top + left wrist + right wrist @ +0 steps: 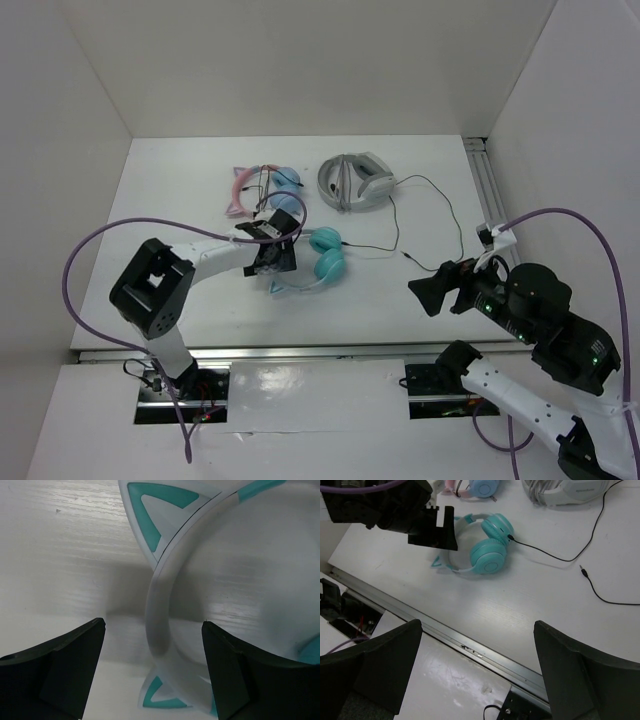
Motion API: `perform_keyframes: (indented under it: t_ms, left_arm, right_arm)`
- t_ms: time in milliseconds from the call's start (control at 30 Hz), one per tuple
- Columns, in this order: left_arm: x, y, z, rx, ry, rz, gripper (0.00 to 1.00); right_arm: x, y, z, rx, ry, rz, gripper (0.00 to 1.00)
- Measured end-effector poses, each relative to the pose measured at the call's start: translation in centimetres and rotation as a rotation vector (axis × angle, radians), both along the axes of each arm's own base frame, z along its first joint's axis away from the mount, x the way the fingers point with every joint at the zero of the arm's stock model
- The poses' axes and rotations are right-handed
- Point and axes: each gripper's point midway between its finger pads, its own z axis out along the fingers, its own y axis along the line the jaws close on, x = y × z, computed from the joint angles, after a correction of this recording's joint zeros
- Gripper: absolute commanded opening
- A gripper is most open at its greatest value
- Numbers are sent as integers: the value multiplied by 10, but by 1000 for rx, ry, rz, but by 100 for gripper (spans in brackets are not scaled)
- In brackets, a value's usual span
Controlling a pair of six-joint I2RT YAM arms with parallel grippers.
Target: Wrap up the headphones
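Pink headset (287, 179) and grey headset (356, 183) lie beyond the teal headphones (327, 264).

Three headphones (326, 262) (268, 190) (357, 182), two arms (200, 262) (530, 310)

My left tool (274, 262) over headband end of teal headphones (328, 266) on table (180, 190); my right tool (422, 295) hangs well apart.

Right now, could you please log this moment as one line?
left gripper open, straddling teal cat-ear headphones' headband | right gripper open, empty | black cable loose
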Motion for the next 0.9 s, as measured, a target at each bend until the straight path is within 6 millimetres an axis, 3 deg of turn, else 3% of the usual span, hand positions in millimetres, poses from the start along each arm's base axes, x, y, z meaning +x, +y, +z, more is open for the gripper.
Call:
perform_keyframes:
  t_ms: [100,200,267,367,400,500,567,733,800,900]
  left_arm:
    - [-3,0,-15,4,21,6,84]
    - [-1,0,-17,-12,-3,19,81]
    - [-1,1,-17,-15,-15,24,74]
    - [2,5,-17,-10,-27,39,55]
    - [3,5,-17,-11,-31,42,43]
    - [8,7,-17,-18,-46,55,26]
    - [8,8,-17,-25,-52,66,0]
    - [-4,6,-15,-25,-61,108,0]
    - [-24,3,-10,-1,-48,131,0]
    - [-64,3,18,76,-39,120,0]
  right_arm:
    - [-2,1,1,6,-1,11,100]
    - [-3,2,1,9,0,20,100]
    - [-4,4,2,13,0,28,100]
    - [-4,5,3,19,-2,36,100]
    - [-4,6,3,23,-4,39,100]
    - [-5,7,5,30,-9,45,100]
    - [-6,7,6,34,-12,48,100]
    - [-7,10,3,42,-17,68,100]
    - [-7,15,-2,56,-26,87,100]
    - [-6,26,-9,92,-50,134,100]
